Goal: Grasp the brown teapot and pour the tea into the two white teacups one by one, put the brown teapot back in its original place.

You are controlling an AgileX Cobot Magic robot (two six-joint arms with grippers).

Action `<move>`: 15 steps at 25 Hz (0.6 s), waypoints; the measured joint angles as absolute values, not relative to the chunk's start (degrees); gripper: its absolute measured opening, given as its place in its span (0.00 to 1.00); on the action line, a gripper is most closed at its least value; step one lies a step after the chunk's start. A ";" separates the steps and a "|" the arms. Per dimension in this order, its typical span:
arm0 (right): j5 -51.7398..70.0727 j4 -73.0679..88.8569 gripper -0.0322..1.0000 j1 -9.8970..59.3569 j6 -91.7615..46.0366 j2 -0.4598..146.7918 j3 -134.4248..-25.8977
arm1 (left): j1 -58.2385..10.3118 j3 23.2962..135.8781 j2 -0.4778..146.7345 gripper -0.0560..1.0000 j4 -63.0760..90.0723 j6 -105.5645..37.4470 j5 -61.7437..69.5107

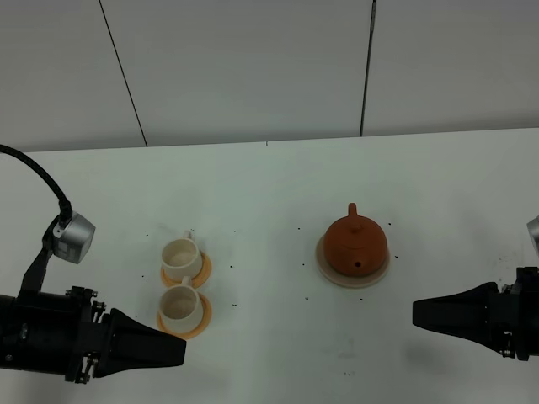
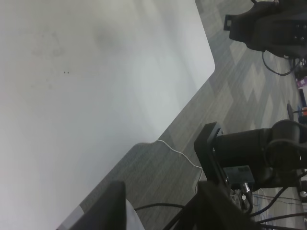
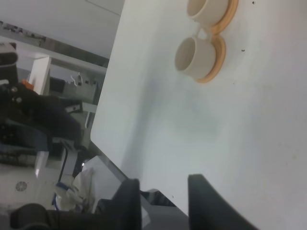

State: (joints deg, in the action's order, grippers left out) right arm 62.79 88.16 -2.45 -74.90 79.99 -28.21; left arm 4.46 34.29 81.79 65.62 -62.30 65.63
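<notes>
The brown teapot (image 1: 356, 244) sits upright on its round beige coaster (image 1: 323, 263) right of the table's middle. The two white teacups (image 1: 180, 257) (image 1: 179, 305) stand on orange saucers (image 1: 203, 271) at the left, one behind the other. My left gripper (image 1: 173, 349) hovers well above the table, just in front of the nearer cup, open and empty. My right gripper (image 1: 418, 313) is at the right, in front of the teapot and apart from it, open and empty. The right wrist view shows both cups (image 3: 194, 55) (image 3: 201, 7) far beyond the gripper (image 3: 163, 201). The left wrist view shows bare table past the gripper (image 2: 160, 206).
The white table (image 1: 278, 185) has small dark specks and ends at a grey wall behind. The left wrist view shows the table's front edge (image 2: 182, 103), grey floor, cables and black equipment (image 2: 249, 153) below it.
</notes>
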 joint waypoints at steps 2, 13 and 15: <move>62.79 88.16 0.26 -2.45 -74.90 79.99 -28.21 | 4.46 34.29 81.79 0.45 65.62 -62.30 65.63; 63.72 88.16 0.26 -2.45 -74.90 79.99 -28.21 | 4.46 34.29 81.79 0.45 65.80 -62.30 65.63; 65.76 88.11 0.26 -2.45 -74.90 79.99 -28.21 | 4.46 34.29 81.79 0.44 66.57 -62.16 65.63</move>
State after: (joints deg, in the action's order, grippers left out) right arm 65.76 88.11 -2.45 -74.90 79.99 -28.21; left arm 4.46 34.29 81.79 66.57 -62.16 65.63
